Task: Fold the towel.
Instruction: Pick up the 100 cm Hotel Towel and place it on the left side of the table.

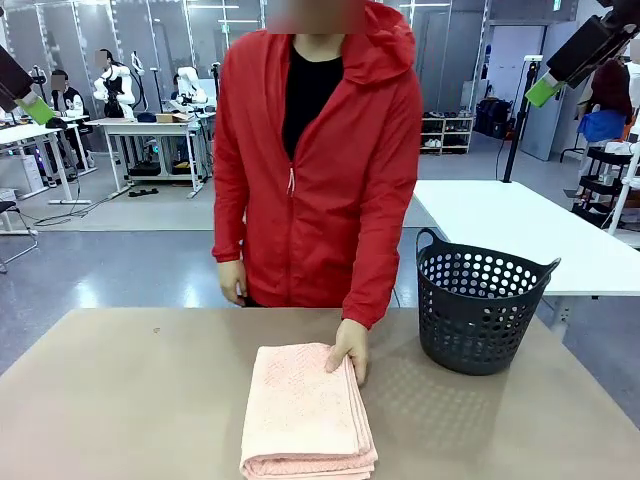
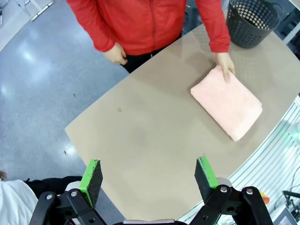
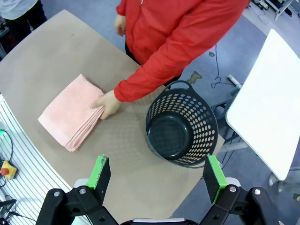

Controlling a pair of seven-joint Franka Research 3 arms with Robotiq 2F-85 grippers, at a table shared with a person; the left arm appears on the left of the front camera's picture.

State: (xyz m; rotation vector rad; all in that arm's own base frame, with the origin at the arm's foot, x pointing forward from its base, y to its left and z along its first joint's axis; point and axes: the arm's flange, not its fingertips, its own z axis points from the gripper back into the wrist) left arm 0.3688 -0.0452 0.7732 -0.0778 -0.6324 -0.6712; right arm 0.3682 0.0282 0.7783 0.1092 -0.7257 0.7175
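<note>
You are looking at a robotics lab hall. Behind the tan bench (image 1: 120,400), more white tables (image 1: 140,128) are carrying robot arms, with seated people (image 1: 66,98) working beside them. Cables (image 1: 70,210) are trailing over the polished grey floor (image 1: 110,270). A camera stand (image 1: 520,110), a rolling shelf cart (image 1: 606,175) and glass partitions are lining the background.

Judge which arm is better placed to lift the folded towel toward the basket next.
Right, probably. The towel lies folded near the table's middle with the person's hand on its far corner, and the basket stands on the robot's right side. Both arms are raised with open jaws, so neither is closer.
</note>
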